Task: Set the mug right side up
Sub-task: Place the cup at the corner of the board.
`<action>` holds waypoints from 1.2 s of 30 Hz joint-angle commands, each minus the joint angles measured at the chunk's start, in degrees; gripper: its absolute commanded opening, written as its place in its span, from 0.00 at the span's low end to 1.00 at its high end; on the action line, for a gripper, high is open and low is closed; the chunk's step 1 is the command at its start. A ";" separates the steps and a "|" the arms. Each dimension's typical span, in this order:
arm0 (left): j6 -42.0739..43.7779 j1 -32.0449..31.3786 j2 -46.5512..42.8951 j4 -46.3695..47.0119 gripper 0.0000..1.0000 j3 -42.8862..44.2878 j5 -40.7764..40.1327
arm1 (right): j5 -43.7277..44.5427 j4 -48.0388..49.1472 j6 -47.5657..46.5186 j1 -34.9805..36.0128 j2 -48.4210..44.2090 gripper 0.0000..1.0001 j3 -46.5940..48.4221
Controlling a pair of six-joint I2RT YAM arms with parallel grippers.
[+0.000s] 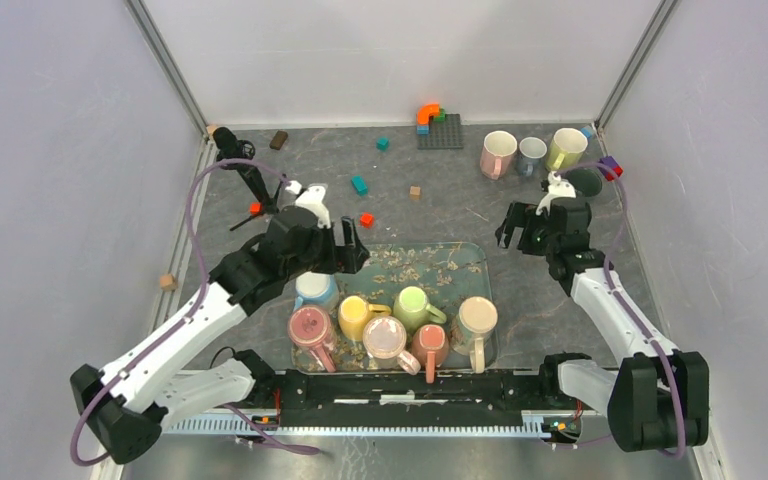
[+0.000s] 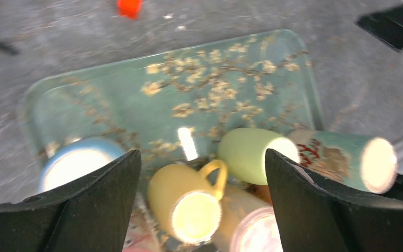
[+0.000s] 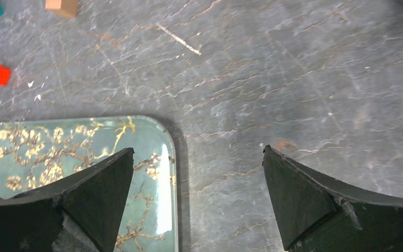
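The yellow mug point(image 2: 186, 202) sits among 6 other mugs point(image 1: 477, 320) crowded at the near end of the tray point(image 2: 231, 79). Its flat, pale top suggests it is mouth-down. The left gripper point(image 2: 200, 155) hangs above it, jaws spread wide and empty, so I judge this the approach. Next it must lower and close on the mug's body. The right gripper point(image 3: 198, 148), also spread and empty, hovers over the table point(image 3: 294, 79) beside the tray's corner. Blur leaves bases and mouths hard to tell apart, and the nearest mugs are cut off.

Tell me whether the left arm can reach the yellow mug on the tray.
Probably yes: the left gripper hangs open near the yellow mug, nothing between them, though the green mug crowds it.
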 commanded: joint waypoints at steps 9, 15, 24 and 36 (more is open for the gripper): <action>-9.41 1.37 -4.63 -19.90 1.00 -3.19 -21.48 | -5.38 6.38 0.85 3.55 -0.23 0.98 -2.05; -12.24 2.09 -1.31 -21.29 1.00 -4.60 -20.25 | -6.81 6.71 0.46 3.94 -0.36 0.98 -2.86; -12.17 2.52 3.82 -14.54 1.00 -8.36 -16.16 | -8.81 8.30 1.18 4.01 -0.27 0.98 -4.24; -15.92 2.78 11.64 -1.60 1.00 -5.15 -6.22 | -9.22 7.64 0.78 4.08 -0.25 0.98 -3.94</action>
